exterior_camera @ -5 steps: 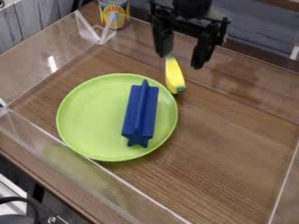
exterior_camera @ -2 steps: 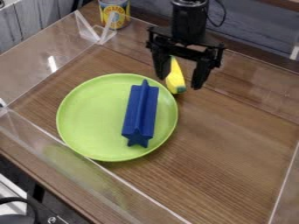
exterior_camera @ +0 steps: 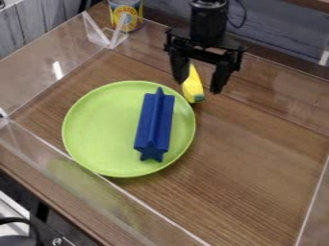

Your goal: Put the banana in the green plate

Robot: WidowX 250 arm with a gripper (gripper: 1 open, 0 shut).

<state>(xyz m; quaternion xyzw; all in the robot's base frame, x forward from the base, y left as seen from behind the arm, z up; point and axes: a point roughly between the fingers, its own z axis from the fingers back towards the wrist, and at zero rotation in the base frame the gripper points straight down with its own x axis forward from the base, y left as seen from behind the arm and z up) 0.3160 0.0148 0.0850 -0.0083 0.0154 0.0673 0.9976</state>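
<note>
A small yellow banana (exterior_camera: pixel 193 86) with a greenish tip lies on the wooden table, just off the right rim of the green plate (exterior_camera: pixel 92 125). My gripper (exterior_camera: pixel 203 79) hangs straight down over it, open. Its two black fingers straddle the banana, one on the left side and one on the right, and I cannot tell whether they touch it. A long blue block (exterior_camera: pixel 156 122) rests on the right half of the plate.
A yellow can (exterior_camera: pixel 123 13) stands at the back left. Clear plastic walls (exterior_camera: pixel 52 58) ring the wooden table (exterior_camera: pixel 257 154) on the left, front and right.
My gripper has come down and slightly toward the left, so its open fingers now sit lower around the banana. The banana, plate and blue block have not moved.
</note>
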